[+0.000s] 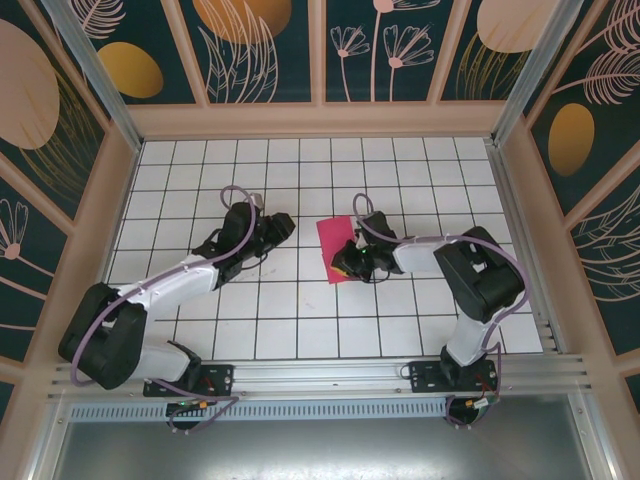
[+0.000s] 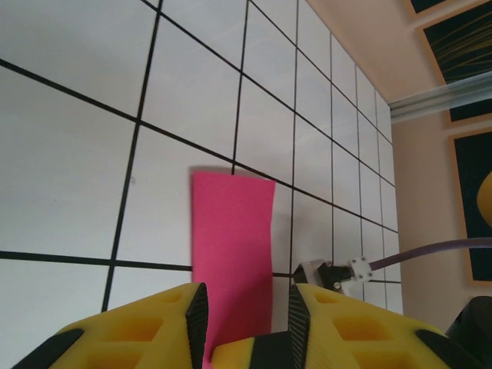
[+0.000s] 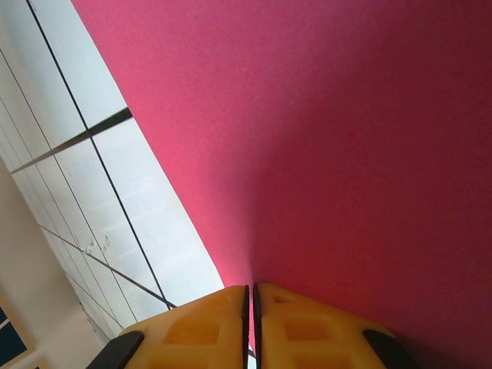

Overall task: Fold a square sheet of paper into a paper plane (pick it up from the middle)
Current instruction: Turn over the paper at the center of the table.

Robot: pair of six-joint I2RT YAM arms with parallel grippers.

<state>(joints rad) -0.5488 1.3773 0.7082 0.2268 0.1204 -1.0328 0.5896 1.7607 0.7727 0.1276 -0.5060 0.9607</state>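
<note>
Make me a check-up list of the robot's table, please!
Surface: white tiled table, black grid lines.
Job's things: pink sheet, narrow as if folded, near the middle.
Clutter: nothing seen.
Grippers: left gripper open, facing the sheet; right gripper shut and pressing on the sheet's edge.
Cables: purple cable looping along each arm.
Surroundings: wooden frame, dark leaf-patterned walls, metal rail in front.

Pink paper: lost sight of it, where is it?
Top view: pink paper lies just right of table centre, near end pressed by the right gripper.
</note>
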